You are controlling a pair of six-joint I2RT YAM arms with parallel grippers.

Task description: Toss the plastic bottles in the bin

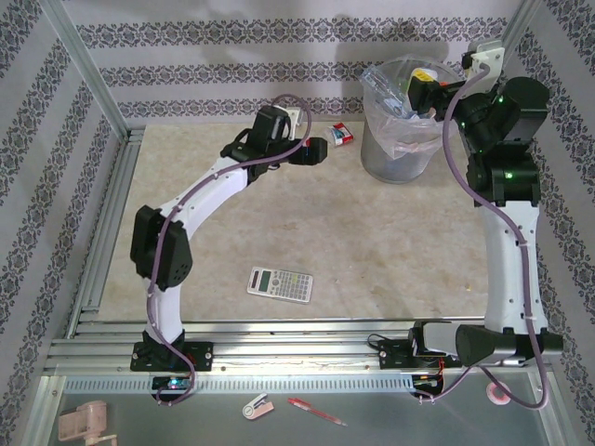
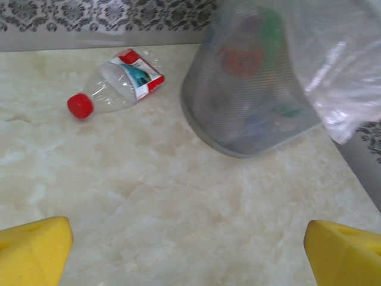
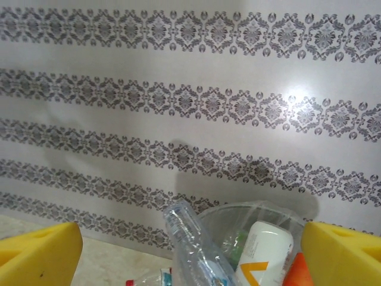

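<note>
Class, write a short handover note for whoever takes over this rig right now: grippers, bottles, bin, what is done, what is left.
Left gripper: open, empty, facing the red-capped bottle.
Right gripper: open, empty, above the bin.
Done: the bin holds a clear bottle, a white bottle and more.
Left: the red-capped bottle lies on the table beside the bin; bin it. Leave the calculator.

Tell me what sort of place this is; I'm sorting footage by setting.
Probably a lab robot test cell rather than a home: an aluminium frame encloses a marble-look tabletop, and flat wallpaper panels stand in for walls.
</note>
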